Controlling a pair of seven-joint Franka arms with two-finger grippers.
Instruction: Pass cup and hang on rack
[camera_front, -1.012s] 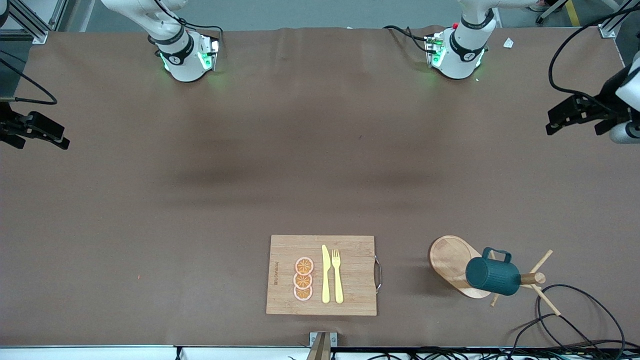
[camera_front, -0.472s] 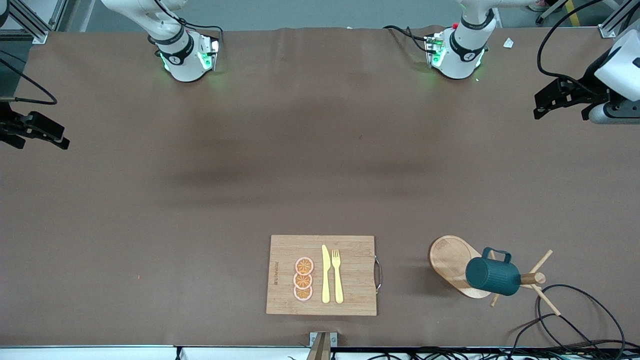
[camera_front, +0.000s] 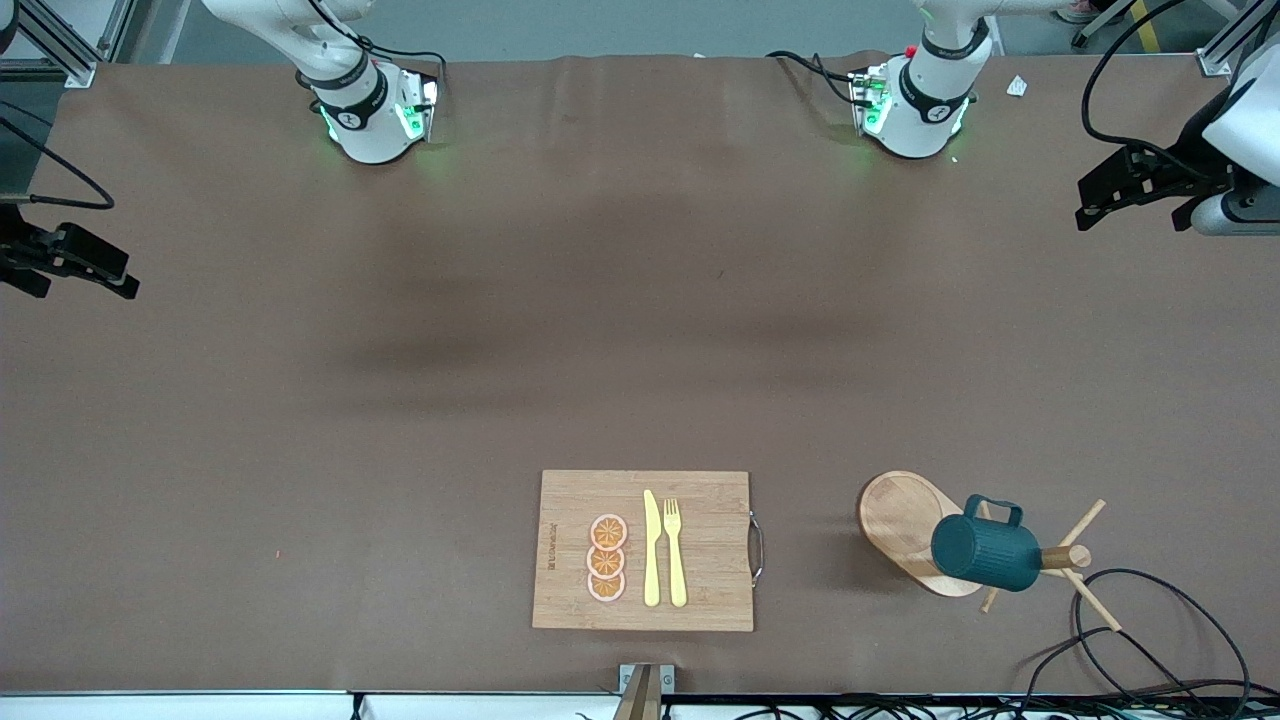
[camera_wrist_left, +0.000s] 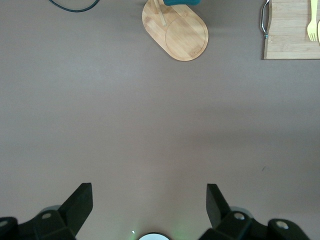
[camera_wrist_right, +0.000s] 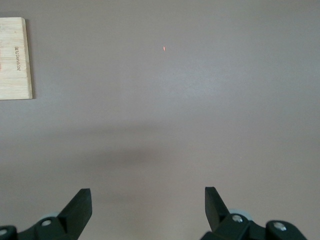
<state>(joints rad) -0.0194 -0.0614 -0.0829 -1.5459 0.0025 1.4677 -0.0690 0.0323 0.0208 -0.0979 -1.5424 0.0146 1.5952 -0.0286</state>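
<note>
The left gripper (camera_front: 1125, 195) is up in the air at the left arm's end of the table. Its two black fingers (camera_wrist_left: 77, 205) stand wide apart, and there is nothing between them. The white wrist sits just beside the fingers, with a black cable looping above it. The right gripper (camera_front: 85, 265) is up in the air at the right arm's end of the table. Its fingers (camera_wrist_right: 77, 207) are spread wide too, with nothing between them. Both white arm bases stand upright.

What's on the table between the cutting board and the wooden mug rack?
Nothing: the front view shows only bare brown table between the cutting board and the rack.
</note>
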